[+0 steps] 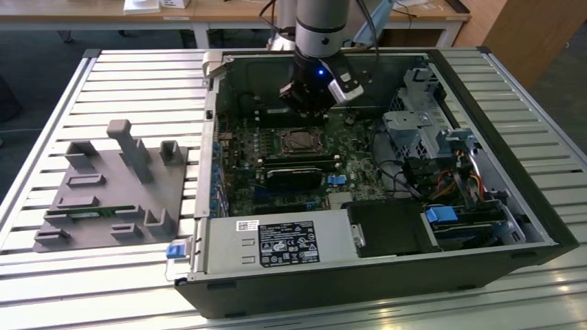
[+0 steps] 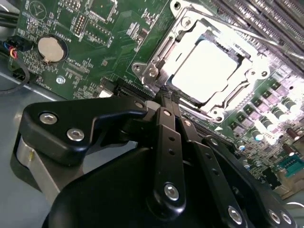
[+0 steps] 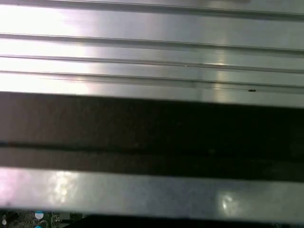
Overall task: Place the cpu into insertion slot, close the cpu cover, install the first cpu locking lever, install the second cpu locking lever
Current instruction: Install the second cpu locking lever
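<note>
Inside the case, the gripper [image 2: 167,98], fingers pressed together and empty, hovered beside the slot [image 2: 209,66], where the cpu [image 2: 206,71] sat under its cover [image 2: 156,59], seemingly ready for locking.

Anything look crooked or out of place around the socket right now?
Nothing stands out. In the second wrist view the cpu lies flat and square in the insertion slot, with the cpu cover framing it evenly. The gripper sits at the socket's edge.
</note>
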Tool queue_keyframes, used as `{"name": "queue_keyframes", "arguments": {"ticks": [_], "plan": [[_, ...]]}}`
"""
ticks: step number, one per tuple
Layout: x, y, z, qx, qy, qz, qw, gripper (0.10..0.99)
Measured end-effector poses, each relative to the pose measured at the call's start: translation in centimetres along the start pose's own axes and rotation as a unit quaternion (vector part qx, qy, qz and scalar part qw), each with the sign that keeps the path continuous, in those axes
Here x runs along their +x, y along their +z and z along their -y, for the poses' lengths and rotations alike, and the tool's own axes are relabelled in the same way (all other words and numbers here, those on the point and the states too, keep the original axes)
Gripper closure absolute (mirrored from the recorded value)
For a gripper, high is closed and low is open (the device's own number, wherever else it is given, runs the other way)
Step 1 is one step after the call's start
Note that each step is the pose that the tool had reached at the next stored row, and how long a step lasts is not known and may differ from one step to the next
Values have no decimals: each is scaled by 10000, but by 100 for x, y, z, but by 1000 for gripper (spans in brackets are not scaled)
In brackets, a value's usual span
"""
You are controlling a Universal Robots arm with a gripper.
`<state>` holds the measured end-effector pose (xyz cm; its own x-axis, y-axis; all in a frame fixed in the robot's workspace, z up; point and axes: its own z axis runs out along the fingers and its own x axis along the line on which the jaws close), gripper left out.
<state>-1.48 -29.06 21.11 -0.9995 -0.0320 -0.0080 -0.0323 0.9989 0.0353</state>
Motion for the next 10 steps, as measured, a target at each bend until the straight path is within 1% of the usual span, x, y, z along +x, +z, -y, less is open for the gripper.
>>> {"name": "queue_keyframes", "arguments": {"ticks": [5, 8, 10], "plan": [[2, 0, 79, 0, 0, 0, 10000, 980], [5, 4, 157, 0, 0, 0, 10000, 980], [6, 9, 197, 0, 0, 0, 10000, 980]]}}
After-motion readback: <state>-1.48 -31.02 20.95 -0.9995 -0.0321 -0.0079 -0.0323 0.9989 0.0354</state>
